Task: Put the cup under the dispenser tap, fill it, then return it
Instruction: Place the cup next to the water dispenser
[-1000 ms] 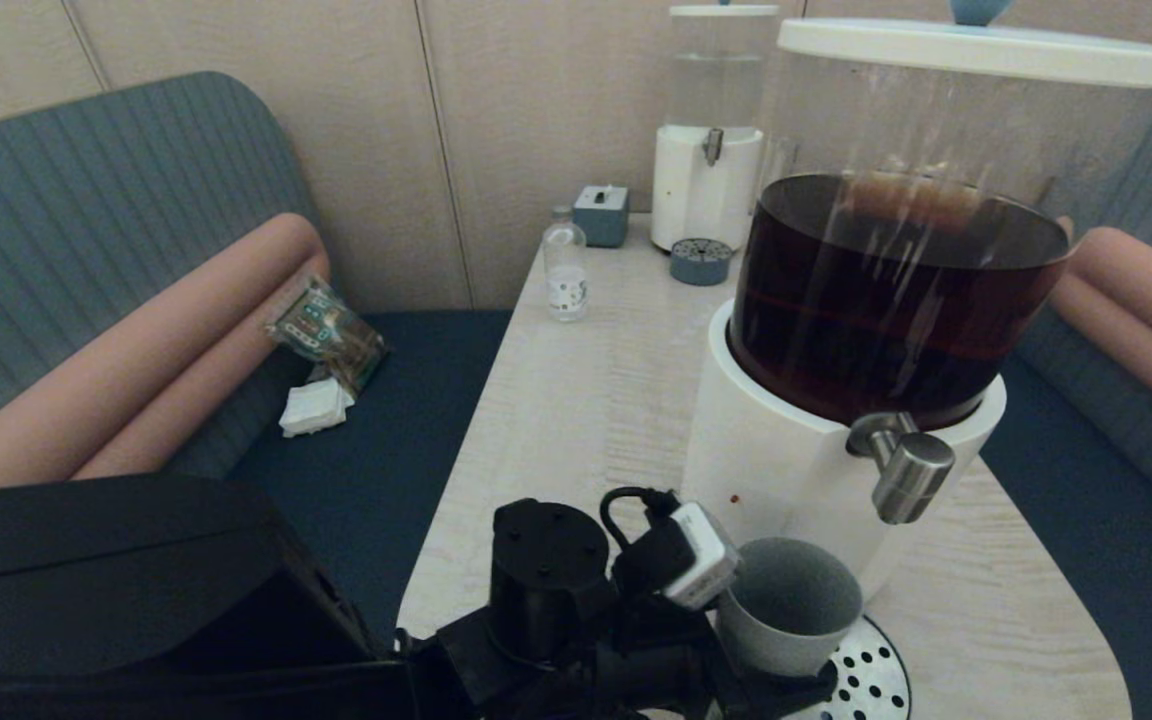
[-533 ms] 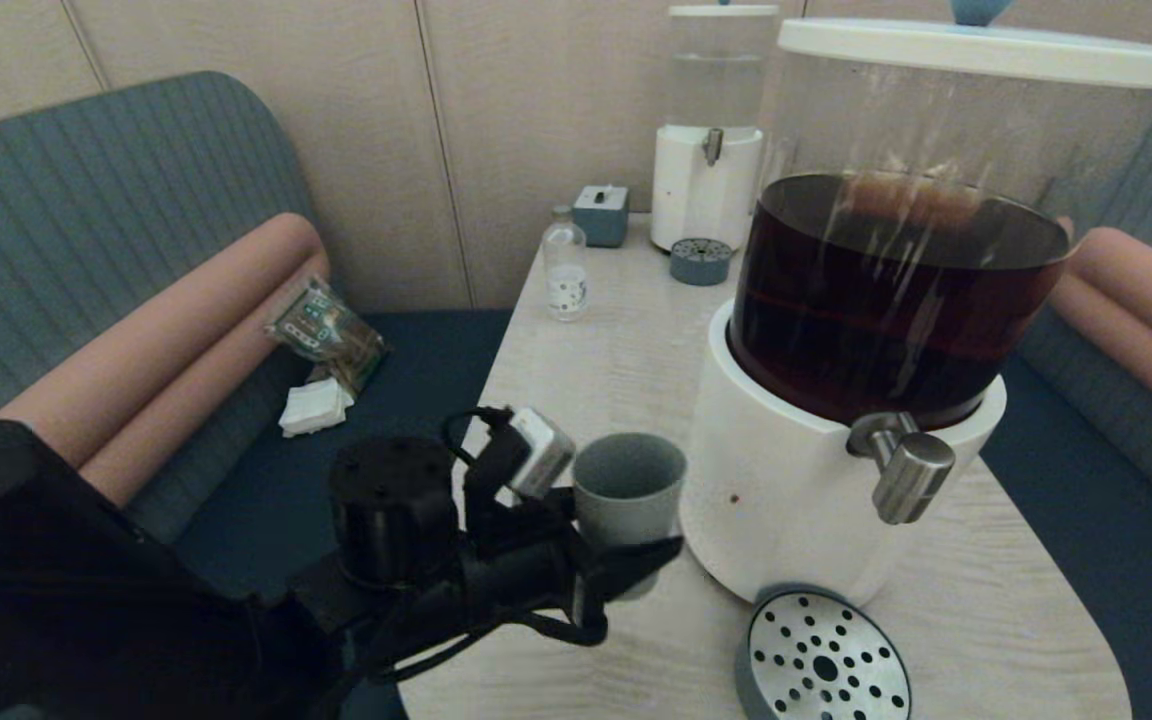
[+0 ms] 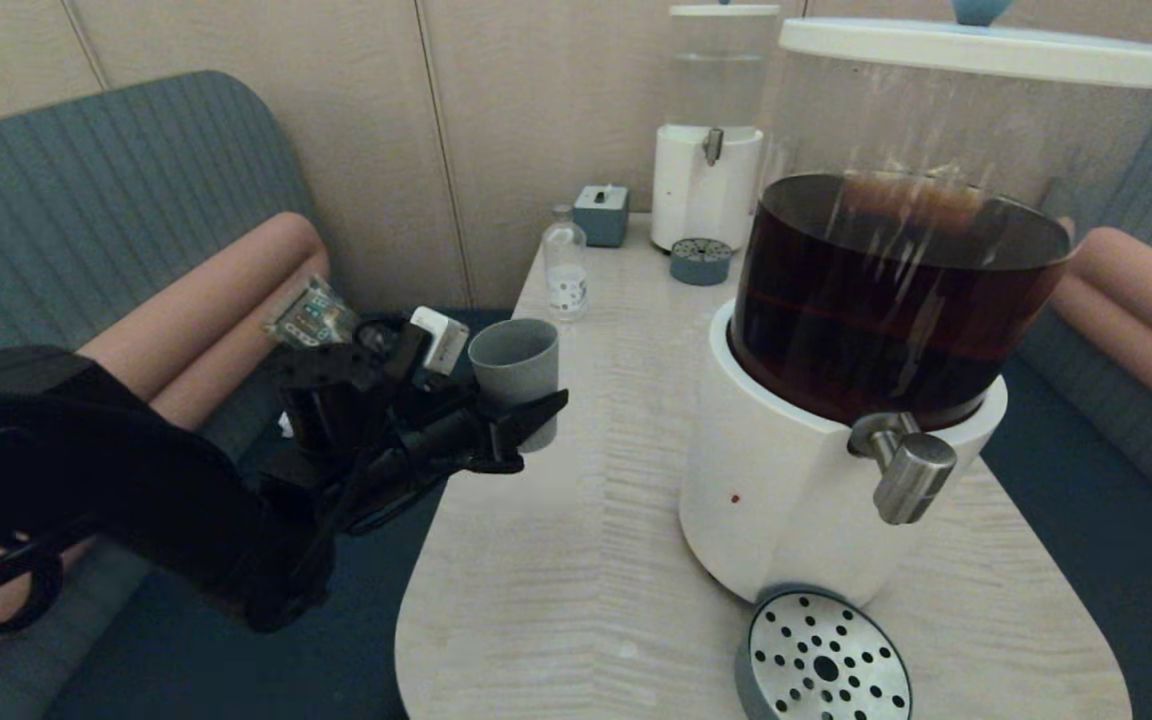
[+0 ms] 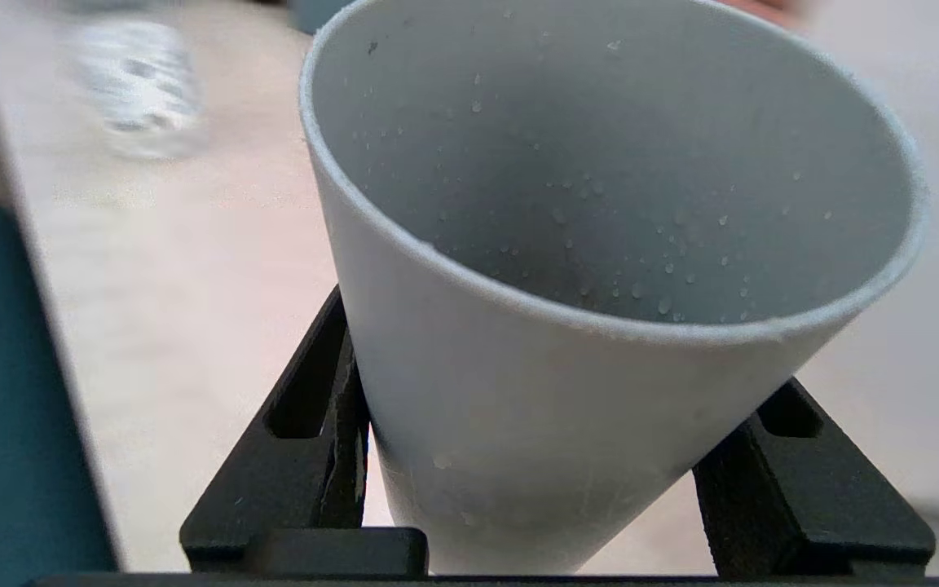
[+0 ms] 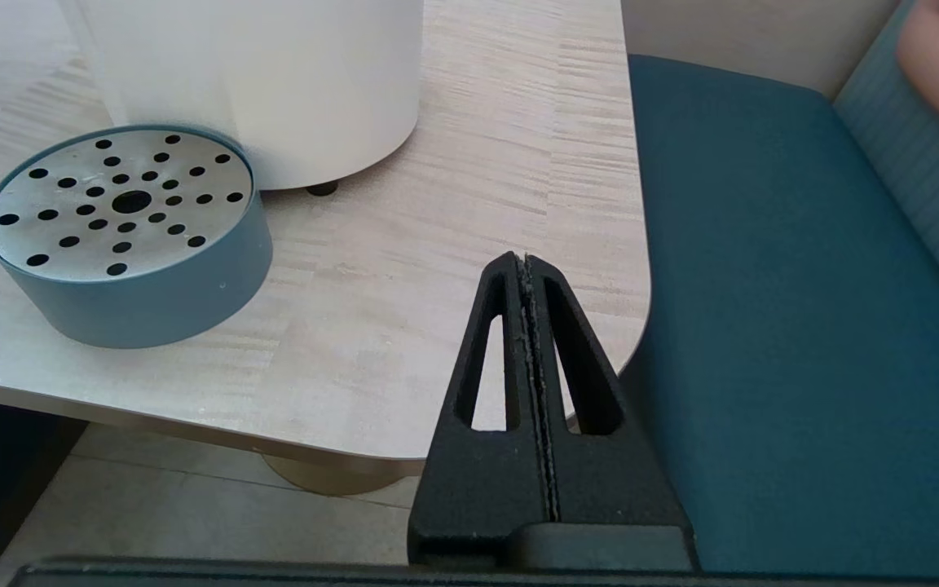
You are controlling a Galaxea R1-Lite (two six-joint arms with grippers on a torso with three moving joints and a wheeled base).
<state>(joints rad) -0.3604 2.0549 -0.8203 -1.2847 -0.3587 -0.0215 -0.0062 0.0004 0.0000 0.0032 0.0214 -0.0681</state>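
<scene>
Nearest the robot, the round blue-grey drip tray with a perforated steel top (image 3: pixel 824 660) sits on the pale wood-grain tabletop (image 3: pixel 586 560) at the foot of the big dispenser. The right gripper (image 5: pixel 528 273) hangs just off the tabletop's near right corner, its two black fingers pressed flat together with nothing between them.

Above the tray, the short brushed-steel dispenser tap (image 3: pixel 908 472) juts from the large dispenser with a white base and a clear tank of dark brown liquid (image 3: pixel 876 300).

Well to the left of that, at the tabletop's left edge, the left gripper (image 3: pixel 526 425) clamps the small matte grey-green cup (image 3: pixel 516 375) low on its wall, one black finger on each side. The cup is upright, handleless, slightly tapered toward its base, and appears to be held well above the surface. In the left wrist view its inner wall (image 4: pixel 616 163) is flecked with small droplets; its bottom looks dark, though whether liquid lies there is hard to tell.

Farther back stand a small clear bottle with a white label (image 3: pixel 565 265), a small grey-blue box (image 3: pixel 601 213), and a smaller white-based dispenser of clear liquid (image 3: pixel 711 130) with its own little drip tray (image 3: pixel 701 261).
</scene>
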